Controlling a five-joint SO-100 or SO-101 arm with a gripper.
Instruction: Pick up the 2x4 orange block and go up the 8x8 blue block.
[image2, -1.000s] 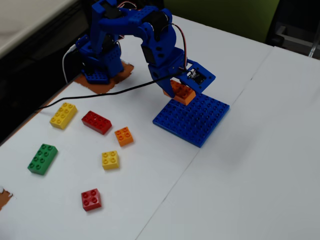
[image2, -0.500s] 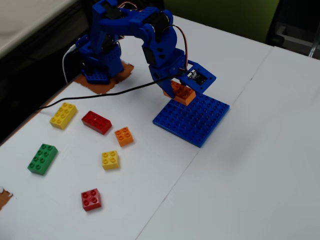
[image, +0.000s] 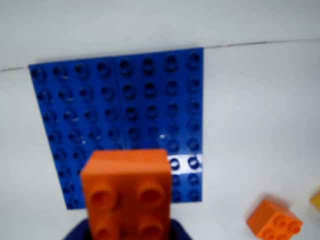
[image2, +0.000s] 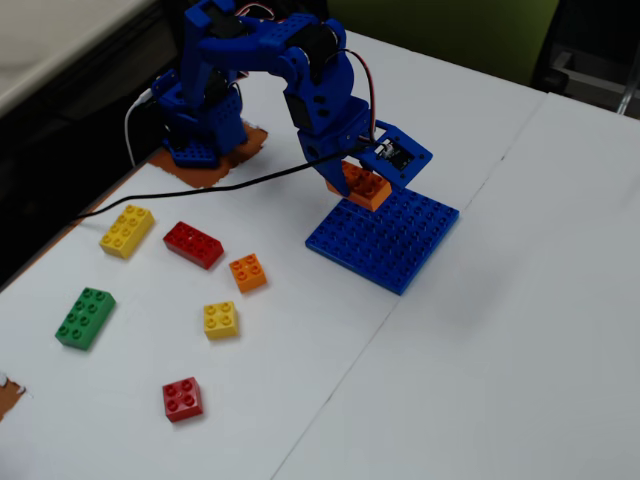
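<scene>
My blue gripper (image2: 357, 183) is shut on the 2x4 orange block (image2: 363, 186) and holds it just above the back-left edge of the 8x8 blue block (image2: 395, 240). In the wrist view the orange block (image: 127, 192) fills the bottom centre, studs facing the camera, with the gripper's blue fingers (image: 182, 233) at both its sides. The blue plate (image: 125, 110) lies flat behind it on the white table. Whether the block touches the plate I cannot tell.
A small square orange brick (image2: 247, 272) (image: 274, 219) lies left of the plate in the fixed view. Further left lie a red oblong brick (image2: 194, 244), yellow bricks (image2: 127, 230) (image2: 220, 319), a green brick (image2: 85, 317) and a small red brick (image2: 182, 398). The arm base (image2: 200, 120) stands at the back left.
</scene>
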